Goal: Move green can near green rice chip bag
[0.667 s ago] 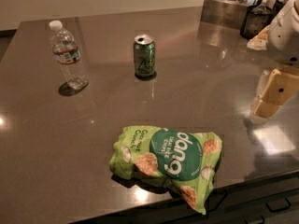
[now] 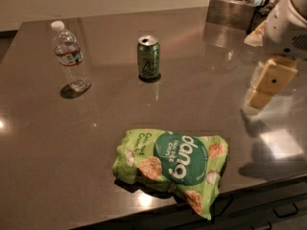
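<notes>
Grey table (image 2: 72,143) bears green can (image 2: 148,57), well apart from tool (image 2: 267,85) at right edge; tool's state: cannot tell.

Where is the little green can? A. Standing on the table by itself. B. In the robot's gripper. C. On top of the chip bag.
A: the small dark green metal can stands upright on the grey table, apart from the light green glossy rice chip bag near the front edge, and the gripper hangs at the right, away from the can.
</notes>
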